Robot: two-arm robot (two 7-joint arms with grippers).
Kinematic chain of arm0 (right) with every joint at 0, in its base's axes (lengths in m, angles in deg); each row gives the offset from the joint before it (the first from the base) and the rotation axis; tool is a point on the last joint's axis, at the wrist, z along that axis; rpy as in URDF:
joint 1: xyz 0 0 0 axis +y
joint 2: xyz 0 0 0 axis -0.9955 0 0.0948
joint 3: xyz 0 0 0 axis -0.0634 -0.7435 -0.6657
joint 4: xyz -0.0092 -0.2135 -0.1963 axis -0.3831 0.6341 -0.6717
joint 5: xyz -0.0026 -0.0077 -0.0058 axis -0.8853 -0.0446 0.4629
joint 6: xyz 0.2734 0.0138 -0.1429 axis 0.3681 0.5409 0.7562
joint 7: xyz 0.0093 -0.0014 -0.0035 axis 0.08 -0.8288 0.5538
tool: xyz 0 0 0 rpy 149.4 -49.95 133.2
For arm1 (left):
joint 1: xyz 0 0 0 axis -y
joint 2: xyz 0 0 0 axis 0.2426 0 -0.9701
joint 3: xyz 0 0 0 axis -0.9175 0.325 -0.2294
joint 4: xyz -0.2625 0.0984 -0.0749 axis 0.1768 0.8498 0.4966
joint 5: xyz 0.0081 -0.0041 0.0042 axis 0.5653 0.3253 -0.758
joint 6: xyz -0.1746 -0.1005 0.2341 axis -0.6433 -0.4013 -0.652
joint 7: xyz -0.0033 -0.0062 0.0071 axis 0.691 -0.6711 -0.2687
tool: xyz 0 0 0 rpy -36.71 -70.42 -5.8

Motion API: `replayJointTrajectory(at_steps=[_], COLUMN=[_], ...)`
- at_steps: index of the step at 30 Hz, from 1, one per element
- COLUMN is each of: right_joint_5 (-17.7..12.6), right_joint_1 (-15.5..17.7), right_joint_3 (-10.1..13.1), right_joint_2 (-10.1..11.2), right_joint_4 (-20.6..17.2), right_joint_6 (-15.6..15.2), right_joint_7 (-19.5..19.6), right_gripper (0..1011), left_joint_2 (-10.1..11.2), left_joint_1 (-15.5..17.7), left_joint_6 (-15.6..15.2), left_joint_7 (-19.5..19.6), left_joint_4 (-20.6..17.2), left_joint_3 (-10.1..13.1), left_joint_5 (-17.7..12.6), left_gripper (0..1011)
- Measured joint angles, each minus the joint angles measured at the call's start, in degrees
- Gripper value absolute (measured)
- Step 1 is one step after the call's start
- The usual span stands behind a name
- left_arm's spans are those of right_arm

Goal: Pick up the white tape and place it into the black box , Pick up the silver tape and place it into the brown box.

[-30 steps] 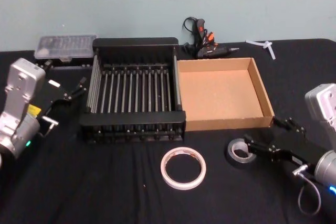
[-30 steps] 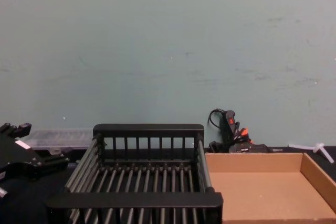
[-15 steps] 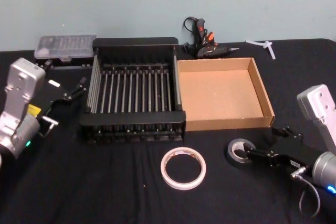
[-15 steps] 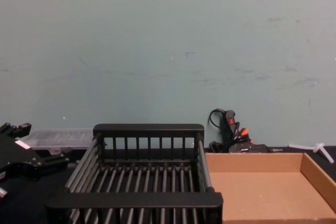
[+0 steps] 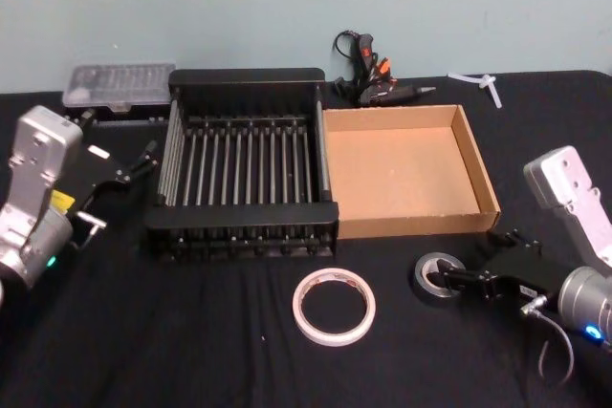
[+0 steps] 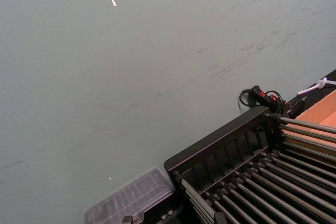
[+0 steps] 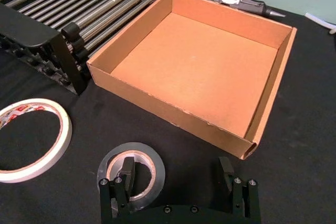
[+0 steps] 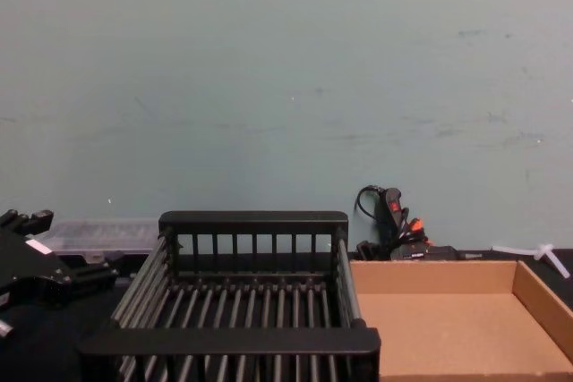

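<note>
The right gripper (image 7: 176, 174) sits low at the near right of the table (image 5: 191, 351), its fingers spread apart, one inside the core of the silver tape (image 7: 131, 169) and the other outside it. The white tape (image 5: 334, 306) lies flat just left of it, near the black box (image 5: 244, 164). The brown box (image 5: 402, 171) stands right of the black one. The left gripper (image 5: 129, 171) rests at the far left; it is open.
</note>
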Motion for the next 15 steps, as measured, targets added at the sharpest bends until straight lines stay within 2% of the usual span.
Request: replayJointTrajectory(at_steps=[15], right_joint_5=[2.14], right_joint_1=[-1.76], right_joint_3=[-0.19], right_joint_2=[-1.75], right_joint_4=[2.19], right_joint_6=[-1.32], right_joint_7=[-1.90], right_gripper=[1002], left_joint_2=[0.00], left_joint_1=[0.00], left_joint_6=[0.00], left_joint_7=[0.00], left_joint_4=[0.00], left_joint_3=[0.00], left_joint_5=[0.00], left_gripper=[1001])
